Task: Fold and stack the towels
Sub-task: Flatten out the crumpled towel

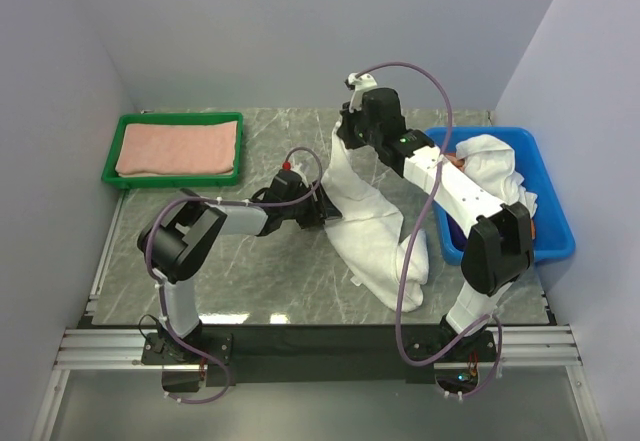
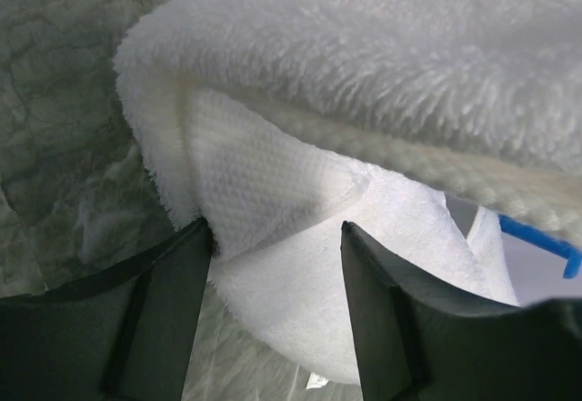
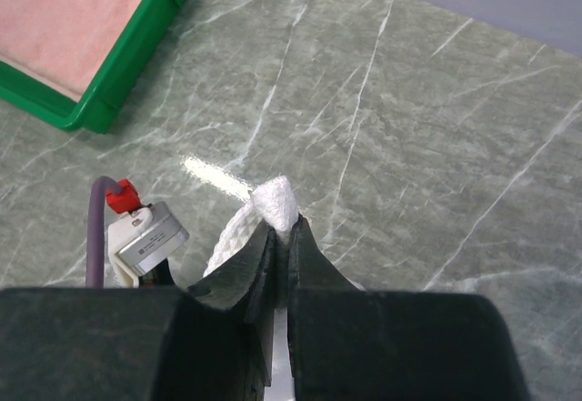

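White terry-cloth towel [image 1: 372, 223] hangs below the right hand [image 3: 284, 230], which is clenched on one corner to lift it off the grey-green marble surface [image 3: 409, 101]. The left hand [image 2: 277, 237], released, straddles a lower fold, likely to spread it.

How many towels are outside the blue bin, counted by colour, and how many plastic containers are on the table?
Salmon-pink towel: 1
White towel: 1
Green tray: 1
Blue bin: 1
Total: 4
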Robot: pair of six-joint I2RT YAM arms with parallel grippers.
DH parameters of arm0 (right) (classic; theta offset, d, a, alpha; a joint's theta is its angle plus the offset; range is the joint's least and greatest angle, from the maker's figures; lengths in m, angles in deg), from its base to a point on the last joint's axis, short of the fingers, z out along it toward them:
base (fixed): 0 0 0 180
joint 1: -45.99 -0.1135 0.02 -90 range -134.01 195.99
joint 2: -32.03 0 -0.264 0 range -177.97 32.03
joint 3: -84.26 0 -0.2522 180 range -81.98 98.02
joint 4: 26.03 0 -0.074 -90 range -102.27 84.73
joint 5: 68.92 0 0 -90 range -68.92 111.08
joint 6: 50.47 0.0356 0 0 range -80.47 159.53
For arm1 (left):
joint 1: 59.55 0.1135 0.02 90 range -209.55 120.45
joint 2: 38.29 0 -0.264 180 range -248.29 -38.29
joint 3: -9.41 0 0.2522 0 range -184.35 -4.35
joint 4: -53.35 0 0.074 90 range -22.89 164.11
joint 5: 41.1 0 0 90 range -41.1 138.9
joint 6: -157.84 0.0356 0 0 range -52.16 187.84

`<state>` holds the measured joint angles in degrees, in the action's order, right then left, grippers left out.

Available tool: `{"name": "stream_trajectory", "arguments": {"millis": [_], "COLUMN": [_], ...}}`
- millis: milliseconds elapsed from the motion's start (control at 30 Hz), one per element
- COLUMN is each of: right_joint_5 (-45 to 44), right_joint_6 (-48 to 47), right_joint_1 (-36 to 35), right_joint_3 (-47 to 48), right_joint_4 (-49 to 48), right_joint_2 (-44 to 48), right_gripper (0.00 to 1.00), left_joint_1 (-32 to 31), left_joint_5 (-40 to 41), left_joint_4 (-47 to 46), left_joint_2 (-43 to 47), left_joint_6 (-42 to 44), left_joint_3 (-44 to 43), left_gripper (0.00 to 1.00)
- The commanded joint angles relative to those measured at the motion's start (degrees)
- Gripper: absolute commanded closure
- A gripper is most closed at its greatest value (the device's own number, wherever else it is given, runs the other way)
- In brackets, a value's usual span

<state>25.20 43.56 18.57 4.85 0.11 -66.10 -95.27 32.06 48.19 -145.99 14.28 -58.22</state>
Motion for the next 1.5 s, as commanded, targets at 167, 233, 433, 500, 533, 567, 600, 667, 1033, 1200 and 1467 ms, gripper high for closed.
{"name": "stream_trajectory", "arguments": {"millis": [167,233,433,500,533,567,600,667,1033,1200,1467], "right_joint_5": [0.3,0.3,0.2,0.1,0.1,0.1,0.1,0.1,0.3,0.4,0.8], "right_joint_6": [0.8,0.9,0.9,0.8,0.9,0.9,0.9,0.8,1.4,1.4,1.9], "right_joint_1": [0.5,0.5,0.6,0.5,0.5,0.6,0.5,0.6,1.0,1.1,1.2], "right_joint_3": [-1.2,-1.4,-2.1,-2.4,-2.4,-2.5,-2.5,-2.7,-4.3,-4.7,-5.4], "right_joint_4": [-2.8,-2.7,-3.1,-3.2,-3.1,-3.1,-3.1,-3.2,-4.0,-4.3,-4.8], "right_joint_2": [3.5,3.5,4.3,4.3,4.4,4.4,4.4,4.6,5.0,5.0,5.1], "right_gripper": [1.0,1.0,1.0,1.0,1.0,1.0,1.0,1.0,1.0,1.0,1.0], "left_joint_1": [0.2,0.9,1.5,1.5,1.4,1.4,1.5,1.5,0.8,-0.1,-0.5], "left_joint_5": [-1.7,-2.9,-3.3,-3.4,-3.5,-3.8,-4.1,-4.9,-2.8,-2.8,-1.4], "left_joint_4": [-3.3,-5.8,-11.4,-12.9,-14.8,-15.6,-16.1,-17.5,-17.7,-17.6,-18.3], "left_joint_2": [-1.7,-1.7,1.7,3.0,3.3,3.4,3.2,2.3,-1.9,-4.4,-6.0], "left_joint_6": [-5.2,-7.8,-12.1,-13.2,-13.7,-14.0,-14.3,-15.1,-19.4,-20.0,-20.6], "left_joint_3": [0.9,2.1,4.0,4.0,4.0,3.9,3.9,3.2,5.1,4.1,3.9], "left_gripper": [0.36,0.36,0.46,0.47,0.47,0.47,0.47,0.47,0.46,0.46,0.5]}}
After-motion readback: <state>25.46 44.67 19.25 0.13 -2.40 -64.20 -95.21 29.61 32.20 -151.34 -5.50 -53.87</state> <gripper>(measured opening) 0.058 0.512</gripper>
